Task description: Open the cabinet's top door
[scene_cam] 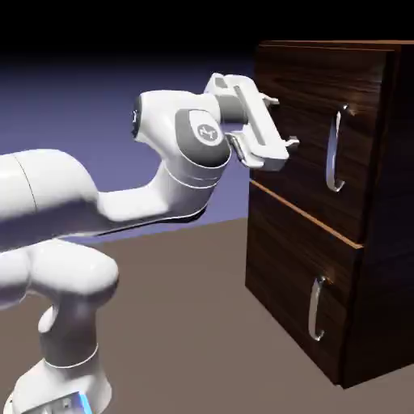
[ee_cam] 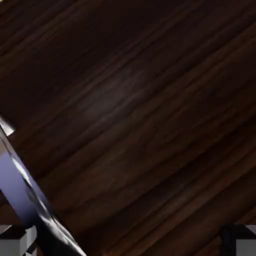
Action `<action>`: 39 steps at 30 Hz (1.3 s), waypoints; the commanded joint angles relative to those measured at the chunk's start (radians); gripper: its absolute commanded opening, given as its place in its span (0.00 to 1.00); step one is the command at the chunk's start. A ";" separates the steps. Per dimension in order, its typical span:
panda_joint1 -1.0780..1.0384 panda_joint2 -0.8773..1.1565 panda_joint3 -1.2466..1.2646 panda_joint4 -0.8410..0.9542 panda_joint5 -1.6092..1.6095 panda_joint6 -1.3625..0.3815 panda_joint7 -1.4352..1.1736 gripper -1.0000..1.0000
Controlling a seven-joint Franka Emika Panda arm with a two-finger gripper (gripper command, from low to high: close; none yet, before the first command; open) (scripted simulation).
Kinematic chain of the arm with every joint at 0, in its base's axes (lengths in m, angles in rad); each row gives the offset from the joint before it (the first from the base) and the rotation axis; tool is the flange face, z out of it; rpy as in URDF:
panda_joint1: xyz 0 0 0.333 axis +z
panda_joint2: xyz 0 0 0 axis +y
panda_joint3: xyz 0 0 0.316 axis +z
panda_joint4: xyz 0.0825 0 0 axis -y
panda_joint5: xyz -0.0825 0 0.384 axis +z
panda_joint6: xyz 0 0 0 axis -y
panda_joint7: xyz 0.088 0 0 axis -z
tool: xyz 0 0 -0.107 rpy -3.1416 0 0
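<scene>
The dark walnut cabinet (scene_cam: 380, 242) stands at the exterior view's right. Its top door (scene_cam: 299, 81) looks flush and carries a long curved silver handle (scene_cam: 332, 150). My gripper (scene_cam: 283, 121) hovers just in front of the door face, to the left of that handle and apart from it. The jaws are open with nothing between them. Dark wood grain of the top door (ee_cam: 140, 110) fills the hand view. The silver handle (ee_cam: 27, 192) crosses its lower left corner slantwise, close to the left fingertip (ee_cam: 17, 242) and outside the gap of my gripper (ee_cam: 130, 245).
Below the top door is a shorter lower door (scene_cam: 291, 275) with a small silver handle (scene_cam: 316, 307). The brown table (scene_cam: 186, 323) runs from the robot's base to the cabinet's foot.
</scene>
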 commanded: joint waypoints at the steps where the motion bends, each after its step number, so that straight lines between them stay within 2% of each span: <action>1: 0.018 -0.015 -0.021 0.007 -0.044 -0.004 -0.036 0.50; 9: 0.159 -0.134 -0.189 0.060 -0.391 -0.035 -0.324 0.50; 11: 0.166 -0.140 -0.198 0.063 -0.411 -0.037 -0.340 0.50; 16: 0.340 -0.125 -0.251 0.183 -0.480 -0.088 -0.318 0.50; 17: 0.340 -0.125 -0.251 0.183 -0.480 -0.088 -0.318 0.00; 27: 0.049 -0.191 -0.019 -0.143 -0.440 -0.368 -0.182 0.00; 33: -0.110 -0.250 0.197 -0.325 -0.292 -0.547 -0.132 0.00; 39: -0.182 -0.304 0.415 -0.431 -0.108 -0.694 -0.109 0.00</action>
